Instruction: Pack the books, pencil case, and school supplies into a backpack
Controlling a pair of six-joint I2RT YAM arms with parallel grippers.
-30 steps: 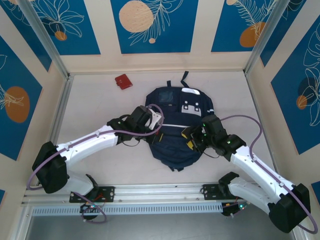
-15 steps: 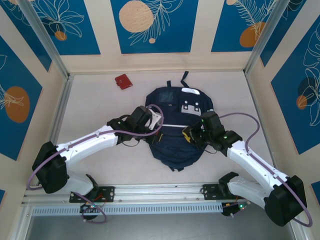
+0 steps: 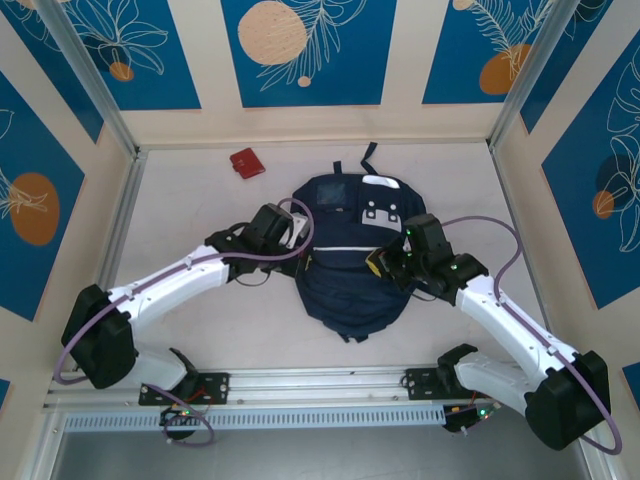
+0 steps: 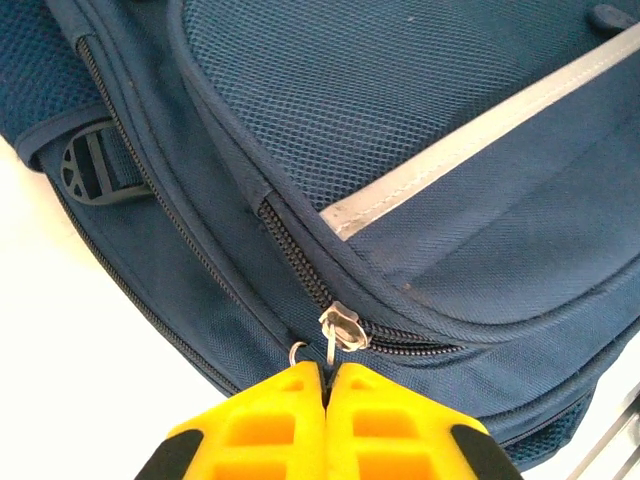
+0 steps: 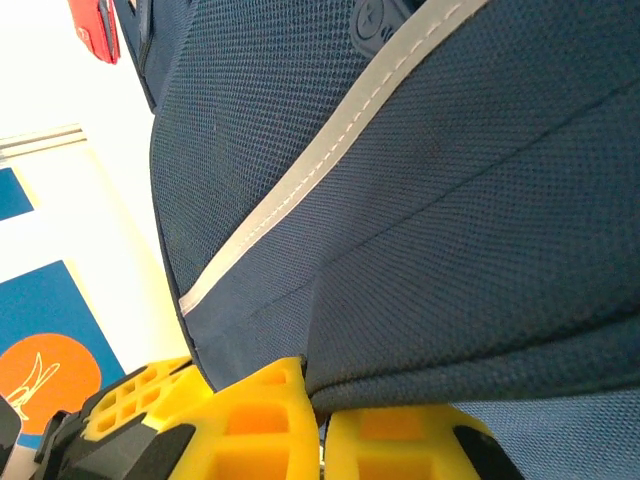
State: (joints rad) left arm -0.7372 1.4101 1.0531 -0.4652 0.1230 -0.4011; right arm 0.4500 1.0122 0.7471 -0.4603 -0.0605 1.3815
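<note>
1. Looking down from above, you had the backpack lying flat in the middle of the desk, its top handle pointing at the far wall and one arm reaching in from each side.
2. Your left jaws were clenched on the small metal zipper pull at the left side of the front pocket. The yellow fingers were pressed tight together with the pull's tab caught between them.
3. That pull sat just below the near end of the white stripe that crossed the pocket.
4. Your right jaws were clenched too, at the right edge of the same pocket. The dark fabric ran down into the seam between the yellow fingers, so they looked to be pinching a fold of the backpack.
5. A small red pouch lay alone near the far left corner of the desk, well apart from the backpack and from both arms.
</note>
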